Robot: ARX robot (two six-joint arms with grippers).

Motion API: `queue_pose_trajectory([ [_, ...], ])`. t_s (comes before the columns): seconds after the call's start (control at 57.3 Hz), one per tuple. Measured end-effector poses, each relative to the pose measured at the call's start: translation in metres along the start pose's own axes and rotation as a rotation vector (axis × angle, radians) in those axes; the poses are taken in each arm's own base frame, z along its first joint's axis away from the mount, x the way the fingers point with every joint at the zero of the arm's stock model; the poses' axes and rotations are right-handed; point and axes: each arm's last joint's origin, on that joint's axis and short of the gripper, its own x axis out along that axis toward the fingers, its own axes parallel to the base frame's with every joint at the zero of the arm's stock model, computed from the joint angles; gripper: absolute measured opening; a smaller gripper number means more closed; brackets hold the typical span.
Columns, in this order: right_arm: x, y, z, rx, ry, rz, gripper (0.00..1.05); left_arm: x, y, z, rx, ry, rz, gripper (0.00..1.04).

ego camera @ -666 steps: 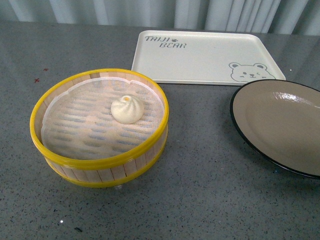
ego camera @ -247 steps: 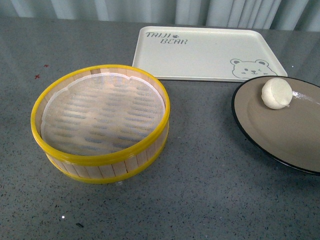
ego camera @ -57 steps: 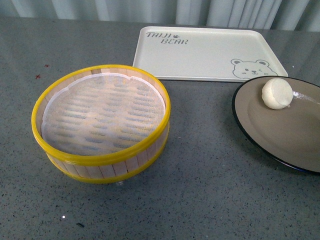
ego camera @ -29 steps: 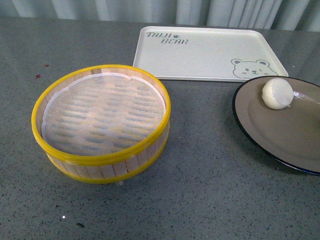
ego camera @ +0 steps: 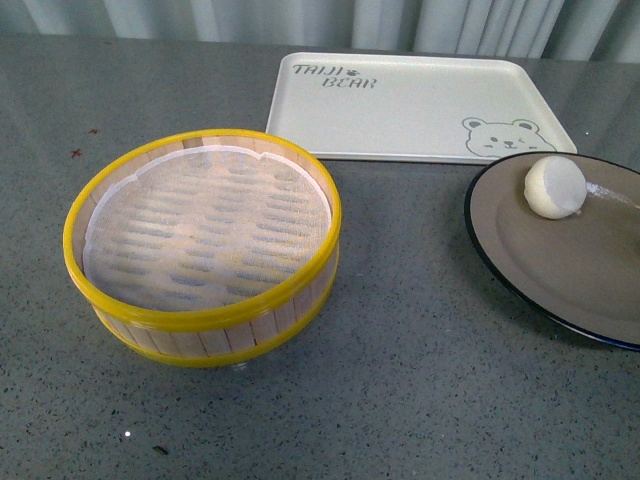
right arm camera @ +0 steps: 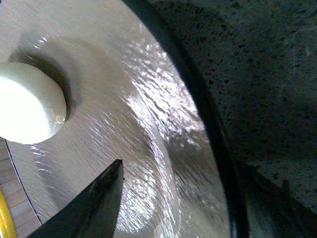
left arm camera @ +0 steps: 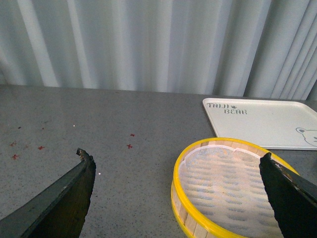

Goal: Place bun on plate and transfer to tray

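The bun (ego camera: pixel 556 187) lies on the far part of the plate (ego camera: pixel 560 270), which stands on the table at the right, in front of the tray (ego camera: pixel 420 100). No arm shows in the front view. In the right wrist view my right gripper (right arm camera: pixel 183 166) is open and empty, low over the plate's edge. One finger (right arm camera: pixel 94 208) is over the glossy inside (right arm camera: pixel 124 74) and the other is outside the black rim (right arm camera: pixel 198 99). The bun (right arm camera: pixel 27 104) sits apart from the fingers. My left gripper (left arm camera: pixel 173 154) is open and empty above the table.
A yellow-rimmed bamboo steamer basket (ego camera: pixel 200 250) with a white liner stands at the left, empty. It also shows in the left wrist view (left arm camera: pixel 228 188), with the tray (left arm camera: pixel 267 124) behind it. Grey table and pale curtains lie beyond.
The bun has gone from the steamer basket to the plate since the earliest frame. Over the last second nothing in the front view has visibly moved.
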Motion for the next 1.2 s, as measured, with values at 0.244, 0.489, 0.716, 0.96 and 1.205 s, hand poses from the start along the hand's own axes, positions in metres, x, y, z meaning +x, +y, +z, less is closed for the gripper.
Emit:
queue_pose_trajectory([
  [0.244,0.004,0.002,0.001,0.038,0.016,-0.003,0.26,0.000,0.000,0.000,0.000,0.000,0.000,0.98],
  [0.489,-0.008,0.006,-0.001,0.052,-0.019,0.099,0.03,0.000,0.000,0.000,0.000,0.000,0.000,0.98],
  [0.716,-0.007,-0.003,-0.017,0.080,-0.064,0.207,0.03,0.000,0.000,0.000,0.000,0.000,0.000,0.98],
  [0.96,-0.012,0.004,-0.017,0.079,-0.172,0.353,0.03,0.000,0.000,0.000,0.000,0.000,0.000,0.98],
  [1.205,-0.013,0.019,-0.011,0.073,-0.175,0.425,0.03,0.000,0.000,0.000,0.000,0.000,0.000,0.98],
])
